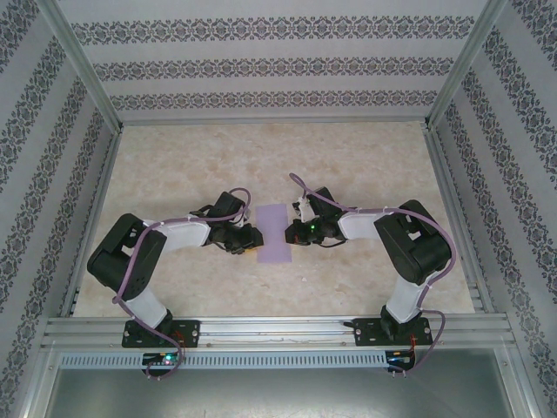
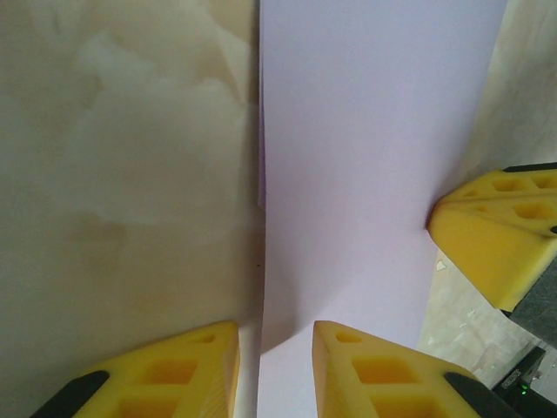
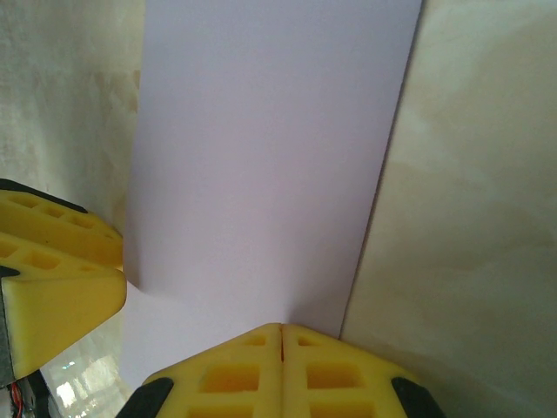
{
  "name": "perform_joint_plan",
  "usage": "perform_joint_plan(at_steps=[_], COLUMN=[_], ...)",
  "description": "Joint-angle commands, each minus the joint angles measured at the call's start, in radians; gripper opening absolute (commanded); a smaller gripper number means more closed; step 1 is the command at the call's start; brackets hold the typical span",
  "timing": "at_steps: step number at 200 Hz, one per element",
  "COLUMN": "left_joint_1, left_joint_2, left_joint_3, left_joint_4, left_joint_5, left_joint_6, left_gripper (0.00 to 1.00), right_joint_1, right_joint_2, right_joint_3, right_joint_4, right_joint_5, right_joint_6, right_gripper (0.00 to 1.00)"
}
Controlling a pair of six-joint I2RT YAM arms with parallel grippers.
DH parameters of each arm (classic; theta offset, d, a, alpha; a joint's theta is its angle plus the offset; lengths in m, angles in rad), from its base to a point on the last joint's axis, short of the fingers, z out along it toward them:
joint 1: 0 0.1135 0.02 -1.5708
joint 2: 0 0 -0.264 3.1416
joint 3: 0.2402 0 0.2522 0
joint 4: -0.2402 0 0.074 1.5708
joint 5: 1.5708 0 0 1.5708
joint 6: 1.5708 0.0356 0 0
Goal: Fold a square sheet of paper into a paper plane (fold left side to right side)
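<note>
Overhead view: the sheet of paper (image 1: 276, 233), lavender and doubled into a narrow strip, is lying flat at the middle of the marbled table (image 1: 261, 157), with the two arms reaching in toward it from either side. The left gripper (image 1: 251, 239) is meeting the strip's left edge. In the left wrist view its yellow fingers (image 2: 187, 366) are standing parted, one over bare table and the other over the paper. The edge is running through the gap between them, and they are clamping nothing. The right gripper (image 3: 280, 331) is sitting at the opposite edge with its fingers pressed together, side by side with no gap. Their joined tips are bearing down on the paper just inside its right edge, without any paper passing between them. Each wrist view is also catching the yellow fingers of the opposite gripper, resting against the far edge of the strip.
</note>
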Motion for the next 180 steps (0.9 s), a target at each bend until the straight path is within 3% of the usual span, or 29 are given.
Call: perform_joint_plan(at_steps=[1,113,180], left_joint_1=[-0.013,-0.012,-0.012], left_joint_2=[0.037,0.005,-0.024], left_joint_3=[-0.015,-0.025,-0.028], left_joint_4=[0.121,0.134,0.123], left_joint_5=[0.061,0.028,0.018], left_joint_6=[-0.034,-0.054,-0.048], left_gripper=[0.27,0.15,0.21], right_joint_1=[0.013,0.013,0.010], right_joint_2=[0.045,0.043,0.035], right_joint_3=[-0.021,-0.022,-0.018], right_joint_4=[-0.020,-0.019,-0.025], right_joint_5=[0.051,0.052,0.053], right_joint_6=[0.001,0.000,-0.006], right_gripper=[0.00,0.00,0.00])
